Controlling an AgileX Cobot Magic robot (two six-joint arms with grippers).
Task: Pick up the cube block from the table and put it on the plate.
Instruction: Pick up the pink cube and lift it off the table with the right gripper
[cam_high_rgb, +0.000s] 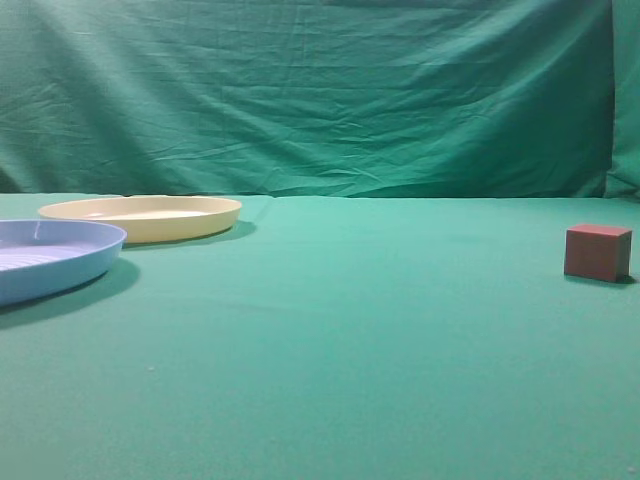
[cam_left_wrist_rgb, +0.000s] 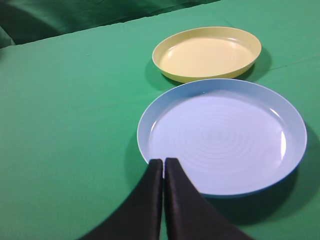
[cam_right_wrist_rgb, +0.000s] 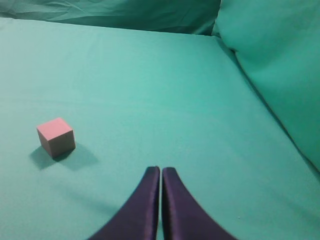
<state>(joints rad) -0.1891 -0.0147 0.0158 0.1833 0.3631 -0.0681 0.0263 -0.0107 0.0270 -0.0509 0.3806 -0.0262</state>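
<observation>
The reddish-brown cube block (cam_high_rgb: 597, 252) sits on the green table (cam_high_rgb: 350, 340) at the far right; in the right wrist view it looks pinkish (cam_right_wrist_rgb: 55, 136), left of and beyond my right gripper (cam_right_wrist_rgb: 160, 170), which is shut and empty. The cream plate (cam_high_rgb: 140, 216) lies at the back left, and in the left wrist view it sits (cam_left_wrist_rgb: 207, 53) beyond the blue plate. My left gripper (cam_left_wrist_rgb: 163, 161) is shut and empty, its tips over the near rim of the blue plate. Neither gripper shows in the exterior view.
A light blue ridged plate (cam_high_rgb: 50, 258) lies at the left edge, in front of the cream plate; it also takes up the centre and right of the left wrist view (cam_left_wrist_rgb: 222, 135). A green cloth backdrop (cam_high_rgb: 320, 90) hangs behind the table and folds up at the right (cam_right_wrist_rgb: 270, 65).
</observation>
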